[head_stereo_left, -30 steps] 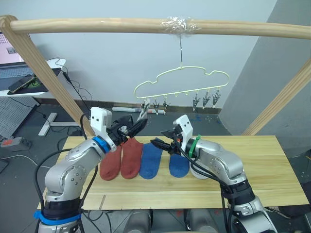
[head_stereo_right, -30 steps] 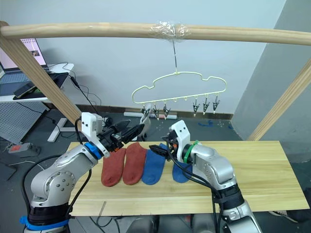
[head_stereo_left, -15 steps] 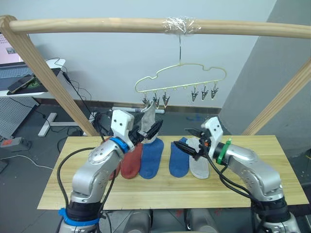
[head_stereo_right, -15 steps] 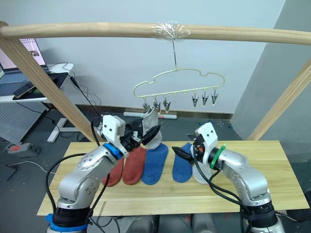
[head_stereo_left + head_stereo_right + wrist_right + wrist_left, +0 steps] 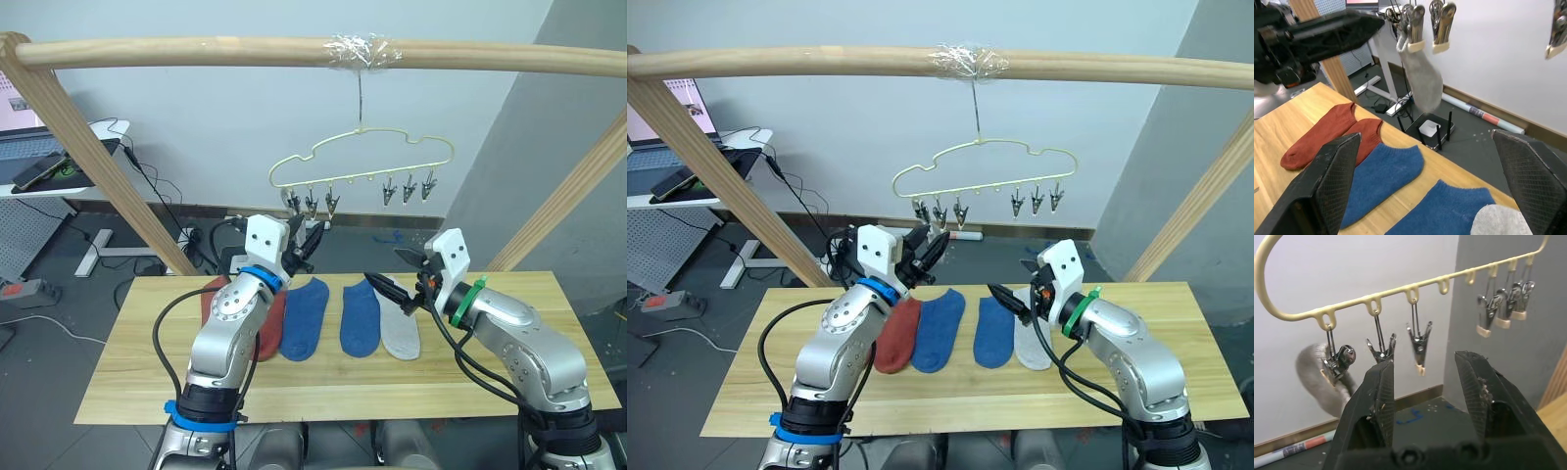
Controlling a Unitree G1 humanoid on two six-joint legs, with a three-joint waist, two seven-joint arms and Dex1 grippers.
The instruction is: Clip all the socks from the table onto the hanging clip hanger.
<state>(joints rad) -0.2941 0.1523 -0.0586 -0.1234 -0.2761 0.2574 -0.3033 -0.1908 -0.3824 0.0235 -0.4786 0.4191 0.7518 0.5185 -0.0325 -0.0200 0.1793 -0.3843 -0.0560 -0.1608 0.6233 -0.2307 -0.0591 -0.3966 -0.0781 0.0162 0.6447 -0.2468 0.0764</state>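
The clip hanger point(image 5: 362, 166) hangs by its hook from the taped spot on the round wooden pole point(image 5: 196, 51) above the bench point(image 5: 323, 377). 1 light grey sock point(image 5: 1420, 73) already hangs from the clip at the hanger's left end. The next 2 clips point(image 5: 1400, 345) beside it hang bare, and 3 more clips point(image 5: 407, 188) hang bare toward the right end.

The left gripper point(image 5: 1425, 382) is raised just below those left clips, its 2 black fingers point(image 5: 1378, 396) spread apart and grasping nothing. The right gripper point(image 5: 389, 287) hovers above the bench near the right-hand socks, its fingers point(image 5: 1332, 171) also spread wide and empty.

5 socks lie in a row on the bench: 2 rust-red socks point(image 5: 1327, 129) at the left, partly hidden behind the left arm in the eye views, then a blue sock point(image 5: 304, 315), a second blue sock point(image 5: 359, 315), and a light grey sock on the bench point(image 5: 400, 328) touching that second blue one.
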